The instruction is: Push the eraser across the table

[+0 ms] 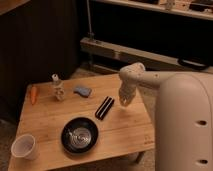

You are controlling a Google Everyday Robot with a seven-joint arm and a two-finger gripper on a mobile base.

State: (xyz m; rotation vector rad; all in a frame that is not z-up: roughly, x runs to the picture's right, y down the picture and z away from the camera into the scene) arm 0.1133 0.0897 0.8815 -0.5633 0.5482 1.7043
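Right, biggest first: robot's white body (182, 125) fills the right side of the view, w/ its arm (142, 76) reaching out over the table's right end. The table (122, 131) is light-brown wood w/ plank top, standing in front of a dark wall.

On the table, near the front edge and about mid-length, sits a round black bowl (79, 135); something pale and shiny lies inside it, can't tell what. At the front left corner stands a white cup (24, 146), upright, well apart from the bowl.

The eraser (104, 107), a flat black bar w/ a thin pale stripe, lies on the table behind the bowl and a bit to its right, angled so its far end points up-right. It's apart from the bowl.

The gripper (124, 99) hangs just beside the eraser's right side, pointing down, low over the wood. Open or closed: can't tell. Contact w/ the eraser: none.

Smaller stuff toward the back: a blue-grey sponge (82, 91), a small pale bottle-like obj (58, 87) left of it, and an orange item (33, 94) near the left edge.
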